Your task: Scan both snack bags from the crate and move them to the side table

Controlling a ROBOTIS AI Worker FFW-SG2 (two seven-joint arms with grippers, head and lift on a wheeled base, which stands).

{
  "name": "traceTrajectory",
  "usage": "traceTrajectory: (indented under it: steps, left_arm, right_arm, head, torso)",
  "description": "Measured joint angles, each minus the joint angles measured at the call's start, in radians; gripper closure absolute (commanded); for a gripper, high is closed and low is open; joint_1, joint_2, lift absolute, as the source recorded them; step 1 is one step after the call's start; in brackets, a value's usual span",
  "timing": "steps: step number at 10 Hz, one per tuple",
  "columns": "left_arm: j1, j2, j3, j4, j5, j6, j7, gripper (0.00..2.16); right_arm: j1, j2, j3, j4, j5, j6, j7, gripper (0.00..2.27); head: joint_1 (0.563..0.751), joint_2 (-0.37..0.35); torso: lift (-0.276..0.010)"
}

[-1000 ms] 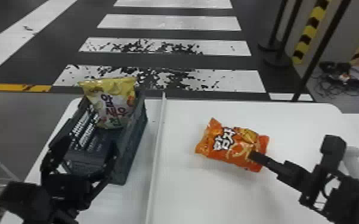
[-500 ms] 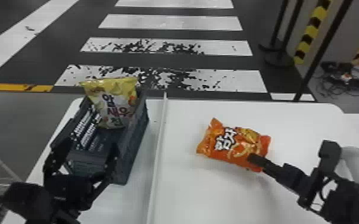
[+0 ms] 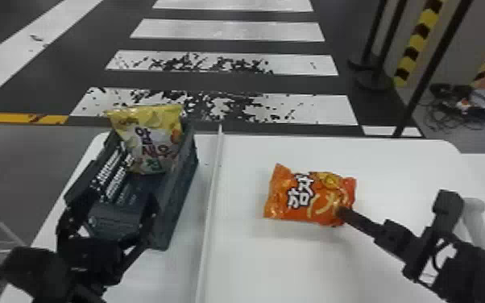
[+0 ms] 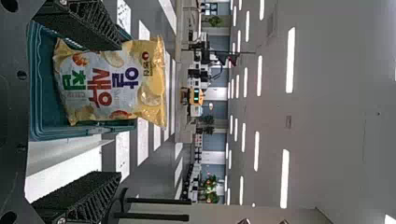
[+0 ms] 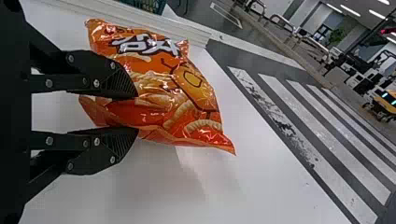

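R hand (image 3: 339,211) clamps orange bag (image 3: 300,197) well off ridge (image 3: 210,201), L hand (image 3: 110,209) spread nr crate (image 3: 178,197).

Left of frame: snack bag (image 3: 149,137) is showing yellow and white, lettering running dark, red and green; crate (image 3: 178,201) is looking dark blue-grey. Right of centre: orange bag (image 3: 310,197) is carrying white, black-edged lettering. Tabletop (image 3: 253,262), lower centre, is showing white. Upper right: tape (image 3: 419,36) is alternating yellow, black.

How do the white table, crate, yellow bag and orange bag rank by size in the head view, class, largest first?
1. White table
2. Crate
3. Yellow bag and orange bag: too alike to rank
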Motion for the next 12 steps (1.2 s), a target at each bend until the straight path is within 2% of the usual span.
traceTrajectory:
  steps: [3, 6, 7, 9, 11, 12]
  left_arm:
    - [0.0, 0.0, -0.001, 0.001, 0.001, -0.002, 0.001, 0.04]
    - [0.001, 0.001, 0.001, 0.003, 0.003, -0.002, 0.003, 0.04]
    - [0.0, 0.0, 0.0, 0.004, 0.003, -0.002, 0.003, 0.04]
    - [-0.004, -0.001, -0.002, 0.008, 0.003, -0.002, 0.003, 0.04]
    - [-0.005, -0.002, -0.003, 0.01, 0.003, -0.002, 0.003, 0.04]
    - [-0.005, -0.002, -0.003, 0.01, 0.004, -0.002, 0.003, 0.04]
  right_arm:
    - [0.022, 0.0, -0.028, -0.025, -0.044, -0.011, 0.014, 2.24]
    - [0.088, -0.009, -0.075, -0.219, -0.035, -0.078, -0.06, 2.24]
    - [0.124, -0.02, -0.063, -0.305, 0.027, -0.138, -0.107, 2.24]
    - [0.181, -0.048, 0.039, -0.435, 0.263, -0.239, -0.201, 2.24]
    - [0.21, -0.077, 0.203, -0.474, 0.543, -0.316, -0.307, 2.24]
    - [0.217, -0.095, 0.298, -0.476, 0.71, -0.346, -0.396, 2.24]
  head:
    - [0.695, 0.005]
    - [0.695, -0.057]
    - [0.695, -0.091]
    - [0.695, -0.116]
    - [0.695, -0.105]
    - [0.695, -0.097]
  torso:
    - [-0.099]
    - [-0.099]
    - [-0.099]
    - [-0.099]
    - [-0.099]
    - [-0.099]
